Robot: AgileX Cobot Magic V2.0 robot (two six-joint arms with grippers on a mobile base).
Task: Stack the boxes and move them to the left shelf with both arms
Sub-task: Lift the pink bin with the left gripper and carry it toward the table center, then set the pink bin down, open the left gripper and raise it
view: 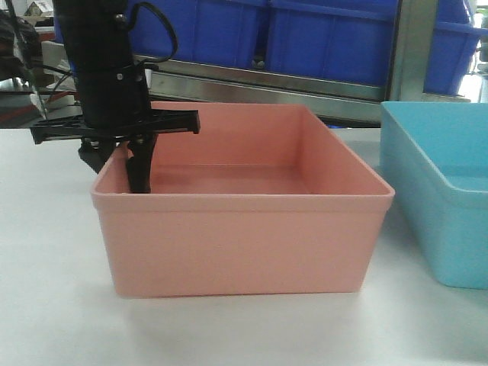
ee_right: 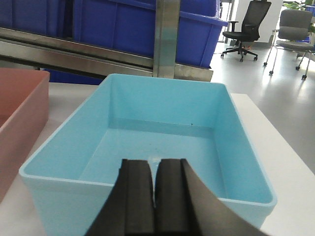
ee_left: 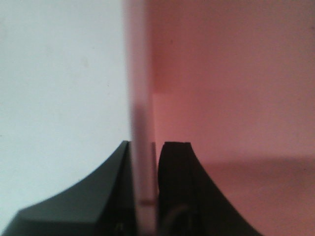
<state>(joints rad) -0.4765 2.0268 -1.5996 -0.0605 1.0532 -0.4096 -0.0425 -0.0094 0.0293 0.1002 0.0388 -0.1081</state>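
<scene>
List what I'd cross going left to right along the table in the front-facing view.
Left claw clamped on the tub's left wall → salmon-pink tub → strip of white tabletop → light blue tub, cut off by the right edge.

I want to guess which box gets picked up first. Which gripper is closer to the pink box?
Left. The left gripper straddles the pink box's left wall, one finger inside, one outside. The right gripper is in front of the blue box's near side instead.
</scene>
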